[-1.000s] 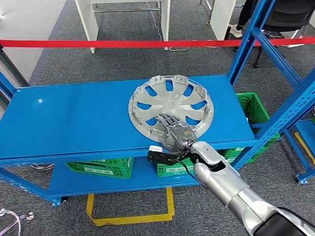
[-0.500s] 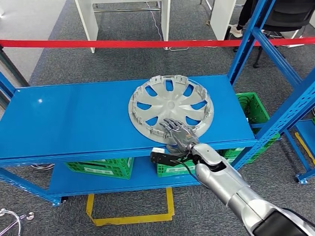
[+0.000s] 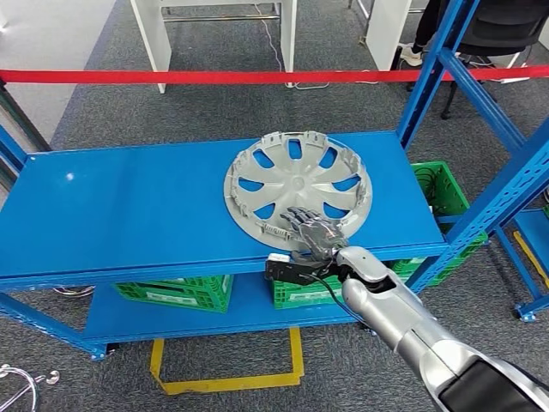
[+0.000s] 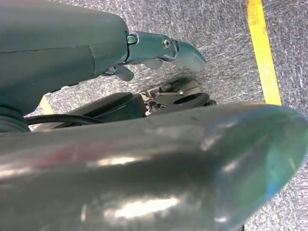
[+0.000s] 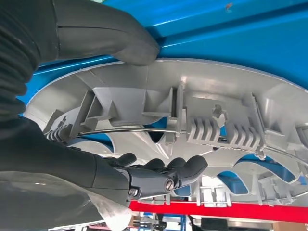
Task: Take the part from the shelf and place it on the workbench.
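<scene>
The right robot hand (image 3: 310,233) is open at the near rim of the hubcap (image 3: 298,183), lying flat, ribbed underside up, on the blue shelf (image 3: 129,215).

You've got a shiny silver right arm (image 3: 401,313) with a dark grey right hand (image 3: 312,232), black wrist camera (image 3: 288,270) and black cable.

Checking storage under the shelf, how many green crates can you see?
3: one green crate lower left, one behind the robot hand, one right; others may be hidden.
</scene>
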Motion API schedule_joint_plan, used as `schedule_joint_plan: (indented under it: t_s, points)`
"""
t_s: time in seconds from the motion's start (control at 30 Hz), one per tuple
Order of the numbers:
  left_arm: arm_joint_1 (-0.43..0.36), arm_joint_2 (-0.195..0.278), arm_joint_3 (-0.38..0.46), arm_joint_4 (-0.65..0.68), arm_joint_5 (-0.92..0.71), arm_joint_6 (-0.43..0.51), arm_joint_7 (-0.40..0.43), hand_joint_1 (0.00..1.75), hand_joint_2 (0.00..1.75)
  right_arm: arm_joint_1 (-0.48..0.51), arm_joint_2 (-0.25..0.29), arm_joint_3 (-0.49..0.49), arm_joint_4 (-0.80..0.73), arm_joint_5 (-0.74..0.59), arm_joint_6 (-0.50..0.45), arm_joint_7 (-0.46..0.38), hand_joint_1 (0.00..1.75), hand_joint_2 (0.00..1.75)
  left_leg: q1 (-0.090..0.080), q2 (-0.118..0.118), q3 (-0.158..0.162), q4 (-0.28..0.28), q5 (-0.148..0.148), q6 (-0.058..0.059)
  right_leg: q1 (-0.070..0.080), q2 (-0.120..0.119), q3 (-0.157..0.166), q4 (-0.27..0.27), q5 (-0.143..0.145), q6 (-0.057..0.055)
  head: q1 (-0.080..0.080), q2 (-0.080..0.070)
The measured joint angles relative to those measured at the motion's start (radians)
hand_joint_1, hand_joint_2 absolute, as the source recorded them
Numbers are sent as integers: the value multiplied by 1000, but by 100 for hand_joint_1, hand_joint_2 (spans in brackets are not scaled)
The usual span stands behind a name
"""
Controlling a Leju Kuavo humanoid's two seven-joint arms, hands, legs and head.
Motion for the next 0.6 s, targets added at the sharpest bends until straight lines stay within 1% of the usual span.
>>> schedule_joint_plan:
  t_s: [0.07, 0.1, 0.13, 0.17, 0.2, 0.23, 0.27, 0.3, 0.47, 0.53, 0.6]
  points:
    - [0, 0, 0, 0, 1, 0, 0, 0, 0, -2, 0, 0, 0, -1, 9, -1, 0, 175, 0, 0, 0, 0, 0, 0, 0, 0, 0, 0, 0, 0, 0, 0]
    - [0, 0, 0, 0, 1, -1, 0, 0, 0, -5, 0, 1, 0, -1, 17, -2, 4, 175, 0, 0, 0, 0, 0, 0, 0, 0, 0, 0, 0, 0, 0, 0]
    - [0, 0, 0, 0, 2, -1, 0, 0, 0, -7, 0, 2, 0, -3, 27, -2, 15, 175, 0, 0, 0, 0, 0, 0, 0, 0, 0, 0, 0, 0, 0, 0]
    - [0, 0, 0, 0, 3, -2, 0, 0, 0, -11, 0, 3, 0, -4, 38, -2, 38, 175, 0, 0, 0, 0, 0, 0, 0, 0, 0, 0, 0, 0, 0, 0]
    - [0, 0, 0, 0, 4, -3, 0, 0, 0, -14, 0, 5, 0, -6, 48, -2, 73, 175, 0, 0, 0, 0, 0, 0, 0, 0, 0, 0, 0, 0, 0, 0]
    - [0, 0, 0, 0, 6, -5, 0, 0, 0, -16, 0, 8, 0, -8, 57, -2, 106, 175, 0, 0, 0, 0, 0, 0, 0, 0, 0, 0, 0, 0, 0, 0]
    - [0, 0, 0, 0, 8, -6, 0, 0, 0, -19, 0, 11, 0, -10, 65, -2, 131, 175, 0, 0, 0, 0, 0, 0, 0, 0, 0, 0, 0, 0, 0, 0]
    - [0, 0, 0, 0, 9, -7, 0, 0, 0, -21, 0, 15, -1, -14, 72, -2, 146, 175, 0, 0, 1, 0, 0, 0, 0, 0, 0, 0, 0, 0, 0, 0]
    - [0, 0, 0, 0, 18, -12, -1, 0, 0, -28, 0, 34, -13, -27, 100, -2, 171, 175, 0, 0, 1, 0, 0, 0, 0, 0, 0, 0, 0, 0, 0, 0]
    - [1, 0, 1, 0, 21, -13, -1, 0, 0, -29, -1, 42, -21, -33, 109, -2, 175, 175, 0, 0, 1, 0, 0, 0, 0, 0, 0, 0, 0, 0, 0, 0]
    - [1, 0, 1, 0, 22, -14, -2, 0, 0, -30, -3, 49, -32, -38, 115, -4, 175, 175, 0, 0, 1, 0, 0, 0, 0, 0, 0, 0, 0, 0, 0, 0]
